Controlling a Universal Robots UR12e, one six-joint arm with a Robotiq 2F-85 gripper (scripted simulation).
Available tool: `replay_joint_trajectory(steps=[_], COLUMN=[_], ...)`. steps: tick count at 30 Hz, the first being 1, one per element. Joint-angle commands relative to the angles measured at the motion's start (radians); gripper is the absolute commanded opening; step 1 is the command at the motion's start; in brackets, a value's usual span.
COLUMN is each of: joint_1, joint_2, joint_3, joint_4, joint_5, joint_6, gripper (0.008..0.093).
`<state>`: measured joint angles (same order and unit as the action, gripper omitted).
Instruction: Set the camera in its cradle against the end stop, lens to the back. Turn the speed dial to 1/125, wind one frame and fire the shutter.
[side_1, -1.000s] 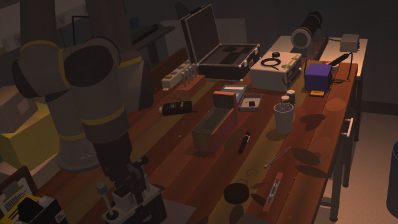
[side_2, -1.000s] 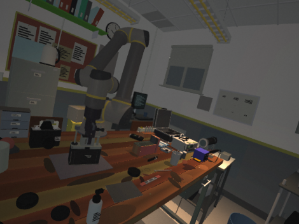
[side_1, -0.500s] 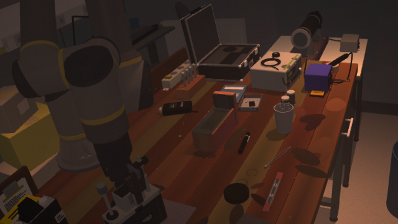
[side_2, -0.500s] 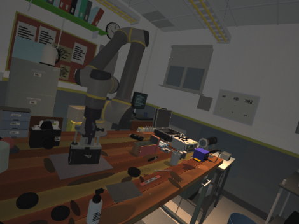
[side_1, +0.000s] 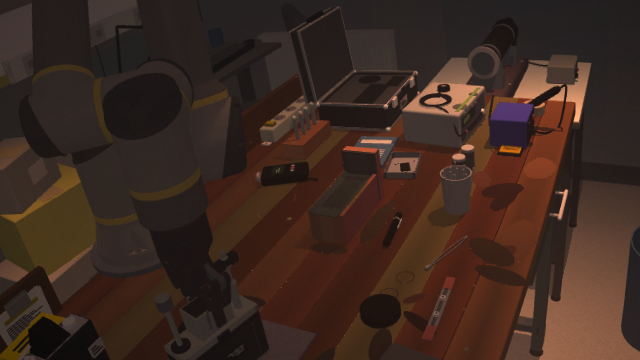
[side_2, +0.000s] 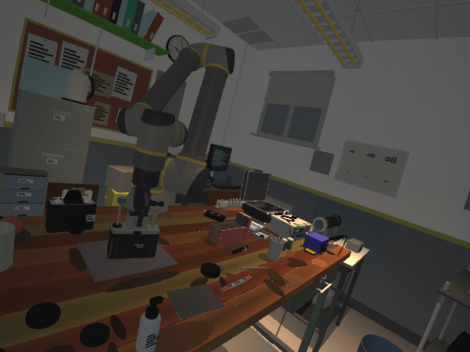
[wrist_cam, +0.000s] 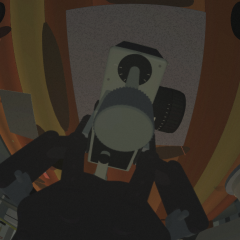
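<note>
The camera stands on a grey mat at the near end of the bench, its lower body partly hidden by my fingers in the wrist camera. Its pale top plate carries a black speed dial, a tall knurled knob and a wind lever, and its lens points to one side. The empty cradle sits mid-bench with its end stop at the far end. My gripper is down over the camera's top, closing around the body and stopped against it.
An open case and a white instrument box stand at the far end. A cup, pen, light meter, round lens cap and ruler lie around the cradle. A second camera sits behind.
</note>
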<state>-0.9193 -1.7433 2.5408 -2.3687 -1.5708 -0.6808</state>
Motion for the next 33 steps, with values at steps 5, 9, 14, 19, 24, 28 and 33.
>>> replay_joint_trajectory(steps=[5,9,14,19,24,28,33], joint_1=[0.000,0.000,0.000,-0.001,-0.001,-0.001,-0.001], joint_2=[0.001,0.001,0.001,0.002,0.002,0.001,-0.002], joint_3=[0.000,0.000,0.001,0.001,0.001,0.001,-0.001], joint_4=[-0.001,-0.002,-0.002,-0.002,-0.002,-0.001,0.004], joint_5=[0.000,0.000,0.000,0.000,0.000,0.000,0.000], joint_6=[0.000,0.000,0.000,0.000,0.000,0.000,0.000], gripper=[0.0270,0.0190,0.0090,0.0080,0.0080,0.0080,0.0080])
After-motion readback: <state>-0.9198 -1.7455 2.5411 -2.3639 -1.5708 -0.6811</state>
